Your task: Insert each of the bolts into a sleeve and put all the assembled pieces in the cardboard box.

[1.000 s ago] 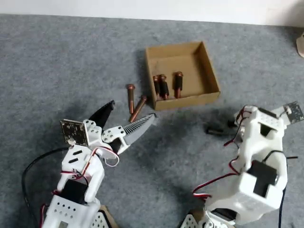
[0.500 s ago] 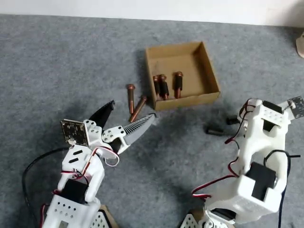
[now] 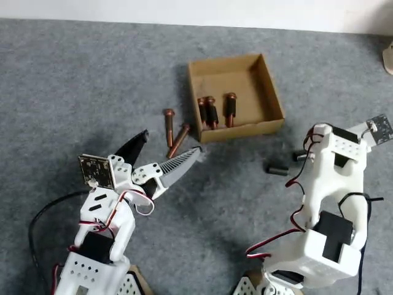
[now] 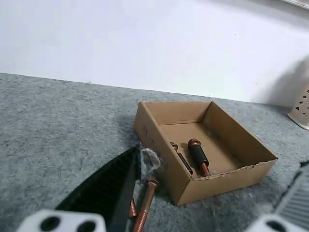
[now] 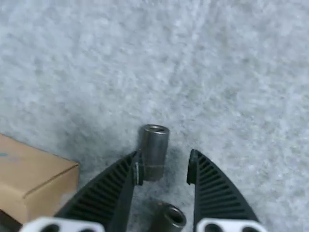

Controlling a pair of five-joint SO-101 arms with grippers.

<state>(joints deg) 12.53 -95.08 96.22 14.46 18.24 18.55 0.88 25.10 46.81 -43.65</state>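
Two right gripper [image 5: 164,166] jaws spread, empty, straddling a smooth metal sleeve [image 5: 154,151] off-centre beside one ribbed pad [image 5: 123,181], second sleeve [image 5: 170,216] just beside it on fuzzy grey carpet [image 5: 231,72] near the cardboard box [image 5: 34,169]; likely to roll or skew on closing; left gripper [image 3: 171,142] likewise splayed, empty, near two bare copper-coloured bolts [image 3: 169,126].
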